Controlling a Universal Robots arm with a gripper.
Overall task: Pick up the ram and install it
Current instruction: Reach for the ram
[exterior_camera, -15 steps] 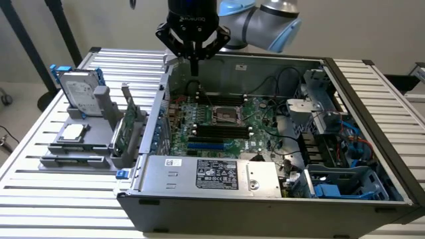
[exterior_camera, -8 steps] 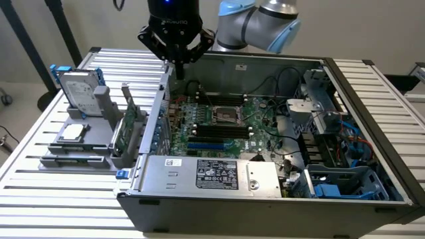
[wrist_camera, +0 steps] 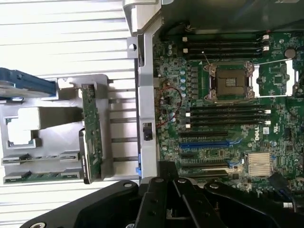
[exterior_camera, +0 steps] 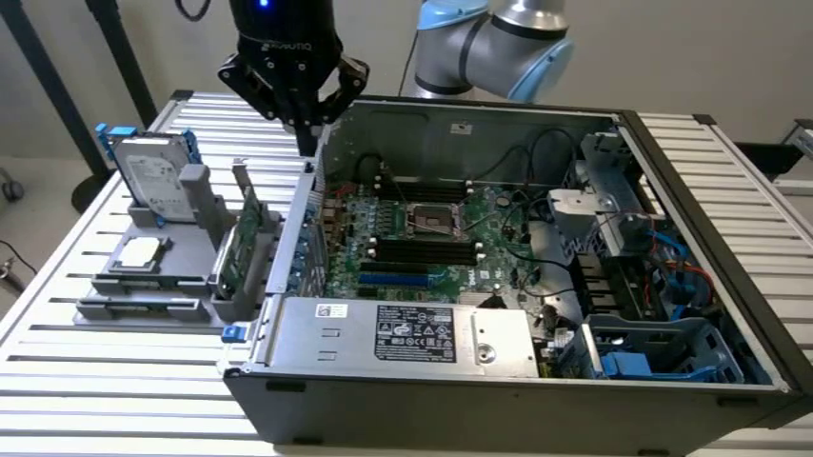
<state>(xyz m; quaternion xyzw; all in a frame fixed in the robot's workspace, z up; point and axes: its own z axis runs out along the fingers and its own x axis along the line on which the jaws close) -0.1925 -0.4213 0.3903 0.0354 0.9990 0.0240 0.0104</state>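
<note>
**Ram not yet picked up; memory slots bare**

I start at the exterior view's left. The grey plastic parts holder (exterior_camera: 193, 186) sits on the slatted aluminium table (exterior_camera: 76, 381). It carries the silver hard drive with blue rails (exterior_camera: 150, 171). The tall green expansion card (exterior_camera: 242, 249) stands upright at the holder's edge nearest the case.

The ram, a long, thin dark-green circuit-board stick (wrist_camera: 40, 176), lies in the holder's end slot, on the side away from the hard drive. That is as far as I can make out from the wrist view.

Moving right, the black gripper (exterior_camera: 305, 122) hangs above the far corner of the open dark metal computer case (exterior_camera: 508, 409), on the holder's side. Its fingertips are right at the case's rim, perhaps touching it. The gripper is closed.

Further right, the green motherboard (exterior_camera: 420, 214) lies flat inside the case. Its long black memory slots (exterior_camera: 420, 252) look bare.

My reading is that neither the pick nor the install is done, so the whole job remains.
</note>
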